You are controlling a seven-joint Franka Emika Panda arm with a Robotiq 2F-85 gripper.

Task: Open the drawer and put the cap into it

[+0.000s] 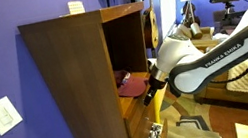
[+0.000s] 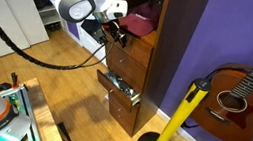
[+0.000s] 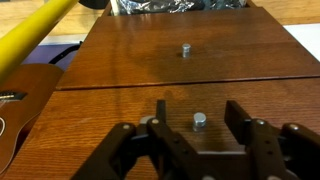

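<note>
The drawer is the top brown wooden front of the cabinet and it is closed. Its small metal knob lies between the two black fingers of my gripper. The jaws stand apart, with a gap on each side of the knob. In both exterior views the gripper is at the cabinet front, just below the open shelf. The maroon cap lies on that shelf above the drawer.
A second closed drawer with its own knob sits below. Under it a lower drawer hangs open with shiny contents. A yellow pole leans near the cabinet, and a guitar stands against the purple wall.
</note>
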